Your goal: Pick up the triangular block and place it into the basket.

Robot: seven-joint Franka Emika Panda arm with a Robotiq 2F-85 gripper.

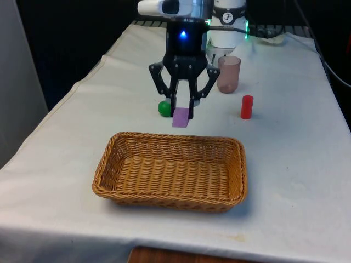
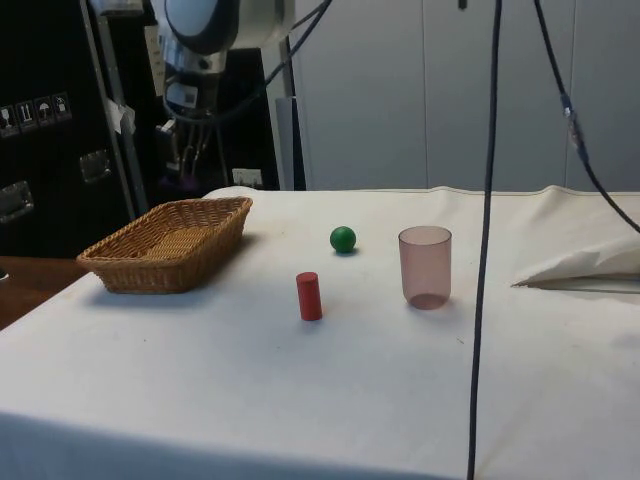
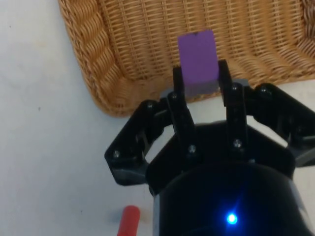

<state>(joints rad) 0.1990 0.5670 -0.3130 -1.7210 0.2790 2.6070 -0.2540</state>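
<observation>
The black two-finger hand (image 1: 182, 107) is closed narrowly on the purple triangular block (image 1: 181, 117) and holds it in the air, above the worktop (image 1: 296, 164). In the wrist view the block (image 3: 198, 59) sticks out beyond the fingertips (image 3: 177, 78) and lies over the near rim of the woven wicker basket (image 3: 147, 44), near one of its corners.

The main risk, as I judge it, is a release too early. The block hangs over the rim and not yet over the middle of the basket (image 1: 170, 172), so it could hit the edge and fall outside, toward the small green ball (image 1: 164, 108). The fingers also hold only the block's upper part, so it might slip or tilt during the move.

The red cylinder (image 1: 247, 107) and the translucent pink cup (image 1: 228, 74) stand well apart from the path. I can read no brand, label or writing on the objects.
</observation>
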